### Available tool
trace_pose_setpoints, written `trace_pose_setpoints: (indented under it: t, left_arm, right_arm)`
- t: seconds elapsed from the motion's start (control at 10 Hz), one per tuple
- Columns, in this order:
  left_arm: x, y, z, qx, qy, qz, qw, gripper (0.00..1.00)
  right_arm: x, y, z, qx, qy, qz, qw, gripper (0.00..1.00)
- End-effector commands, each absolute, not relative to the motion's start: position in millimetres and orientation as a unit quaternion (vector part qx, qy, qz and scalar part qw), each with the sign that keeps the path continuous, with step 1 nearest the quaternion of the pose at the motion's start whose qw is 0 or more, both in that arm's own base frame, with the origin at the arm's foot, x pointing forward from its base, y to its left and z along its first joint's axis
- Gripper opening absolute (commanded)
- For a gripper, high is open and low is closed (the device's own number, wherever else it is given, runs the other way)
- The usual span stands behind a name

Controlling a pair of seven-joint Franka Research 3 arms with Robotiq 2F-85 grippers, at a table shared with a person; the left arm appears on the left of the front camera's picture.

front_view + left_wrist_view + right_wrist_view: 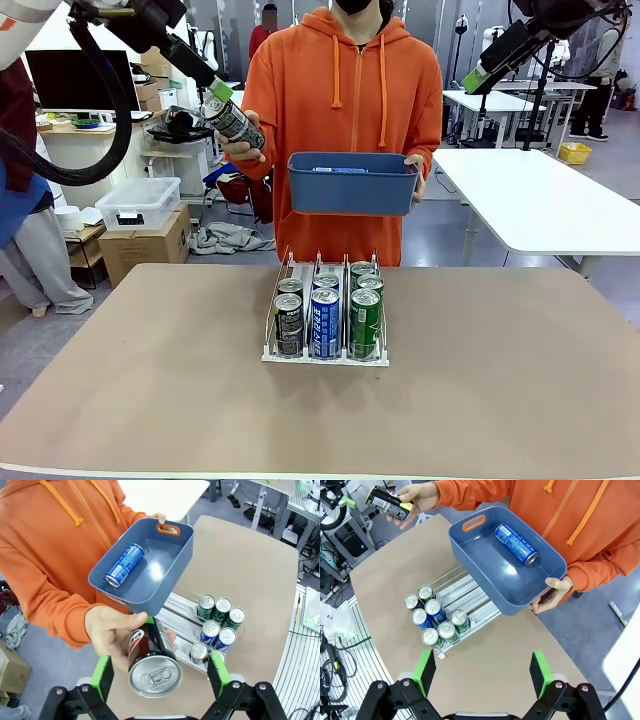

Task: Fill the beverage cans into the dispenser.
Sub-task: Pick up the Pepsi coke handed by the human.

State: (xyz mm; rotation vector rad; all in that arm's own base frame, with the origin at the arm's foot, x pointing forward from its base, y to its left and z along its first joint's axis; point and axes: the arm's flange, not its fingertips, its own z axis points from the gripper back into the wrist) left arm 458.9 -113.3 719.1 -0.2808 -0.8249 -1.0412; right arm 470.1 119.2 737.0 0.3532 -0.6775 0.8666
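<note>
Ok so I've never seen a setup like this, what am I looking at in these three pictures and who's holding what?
Two robot arms share a table with a person in an orange hoodie. One picture looks across the table from the robot's side; the other two come from cameras on each arm's wrist, looking down past green-padded jaws. On the table stands a small dispenser with seven drink cans in its three lanes: dark, blue and green. The person holds a blue bin with one blue can lying inside, and with the other hand offers a dark can between the open jaws of the left gripper. The right gripper hangs open above, holding nothing.
</note>
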Motion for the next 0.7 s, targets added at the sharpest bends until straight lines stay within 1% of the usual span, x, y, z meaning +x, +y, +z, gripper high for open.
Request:
trace_pose_setpoints:
  t: [0.0, 0.6]
  left_arm:
    - [463, -108, 706, -0.135, -0.393, -0.478, 0.774, 1.0]
    - [469, -107, 685, -0.126, -0.385, -0.453, 0.794, 1.0]
  right_arm:
    - [470, 118, 736, 0.165, -0.319, 0.41, 0.838, 1.0]
    - [470, 118, 736, 0.165, -0.319, 0.41, 0.838, 1.0]
